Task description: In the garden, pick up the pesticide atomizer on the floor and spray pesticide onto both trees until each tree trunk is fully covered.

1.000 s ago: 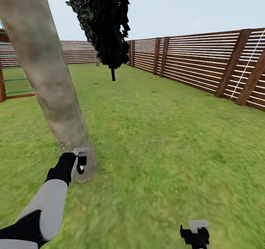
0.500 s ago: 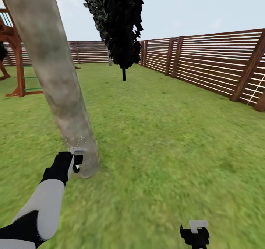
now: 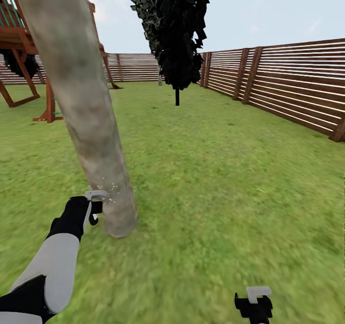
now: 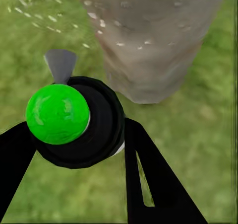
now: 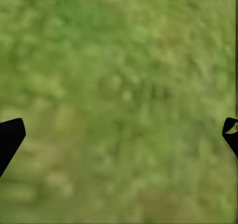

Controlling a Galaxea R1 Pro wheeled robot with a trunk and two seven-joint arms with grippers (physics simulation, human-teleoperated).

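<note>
The left gripper (image 3: 94, 208) is clenching the atomizer (image 3: 97, 200) low against the trunk (image 3: 91, 132), just beside its base, with the pale nozzle pointing at the bark. Small white droplets are hanging in the air between nozzle and trunk, and more are speckling the bark above the base. Through the left wrist camera the atomizer (image 4: 82, 122) is sitting between the two black fingers (image 4: 158, 184), a dark round body with a bright green cap on top and the grey nozzle sticking out toward the trunk (image 4: 148, 40); droplets are dotting the bark and drifting over the grass beside it. The right gripper (image 3: 254, 302) is hanging low over the lawn (image 3: 230, 180), well apart from the trunk, and its fingers (image 5: 10, 137) are standing wide at the edges of its own camera with nothing but blurred grass (image 5: 119, 105) between them. Farther off, a dark columnar tree (image 3: 175, 31) is standing near the slatted fence (image 3: 287, 89), and a red-brown wooden play frame (image 3: 28, 51) is showing behind the trunk.
</note>
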